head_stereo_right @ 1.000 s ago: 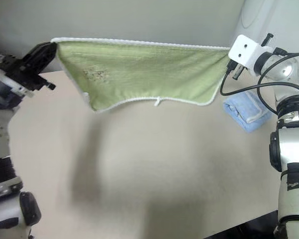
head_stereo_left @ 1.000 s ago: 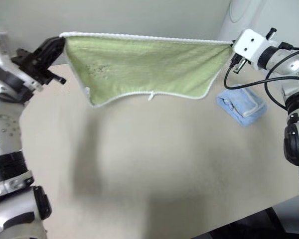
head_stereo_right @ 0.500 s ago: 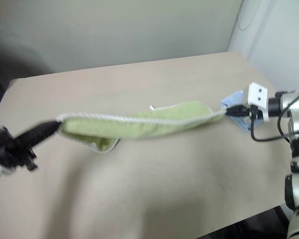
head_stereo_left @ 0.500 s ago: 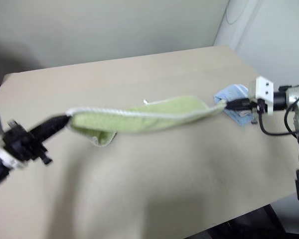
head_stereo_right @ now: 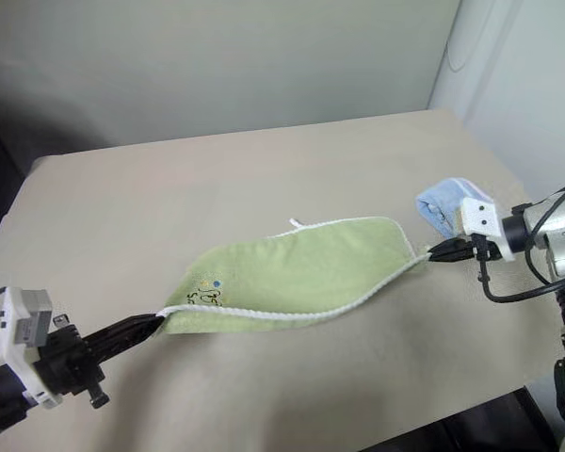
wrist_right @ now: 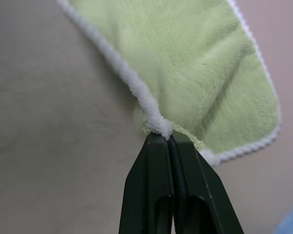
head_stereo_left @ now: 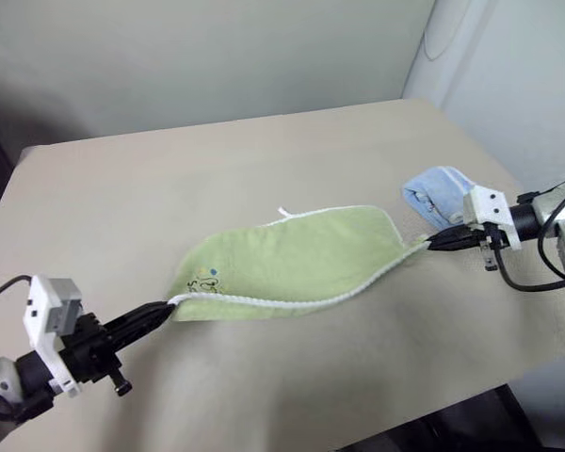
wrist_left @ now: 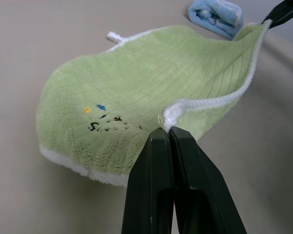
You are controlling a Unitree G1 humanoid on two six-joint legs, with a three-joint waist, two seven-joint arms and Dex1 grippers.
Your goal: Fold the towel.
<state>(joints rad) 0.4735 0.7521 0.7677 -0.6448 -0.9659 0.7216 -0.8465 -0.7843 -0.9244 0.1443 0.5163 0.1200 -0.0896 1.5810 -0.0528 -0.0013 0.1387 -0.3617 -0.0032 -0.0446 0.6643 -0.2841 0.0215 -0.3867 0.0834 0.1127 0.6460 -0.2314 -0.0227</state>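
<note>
At the near corners of the towel [head_stereo_left: 297, 259], you had both tools clamped shut on the white edging: the left tool [head_stereo_left: 162, 311] pinched one corner low at the near left of the surface [head_stereo_left: 104, 198], and the right tool [head_stereo_left: 433, 244] pinched the other at the right. In each wrist view the black fingers [wrist_left: 160, 161] met flat on the hem with no gap. Between the two tools the gripped hem ran slightly slack and a little above the surface, while the far part of the towel lay on it near the middle, its logo [head_stereo_left: 205, 279] facing up towards the left end and a small loop [head_stereo_left: 284, 213] at the far edge. The blue towel [head_stereo_left: 433, 193] sat just beyond the right tool, close to that end of the green one but apart from it.

I judge you were in the laying-out step, with no fold made yet. The next move would call for you to carry the held hem forward over the resting part, keeping both tools level and moving together, so the edges meet squarely. Mind the blue towel as your right tool travels.
</note>
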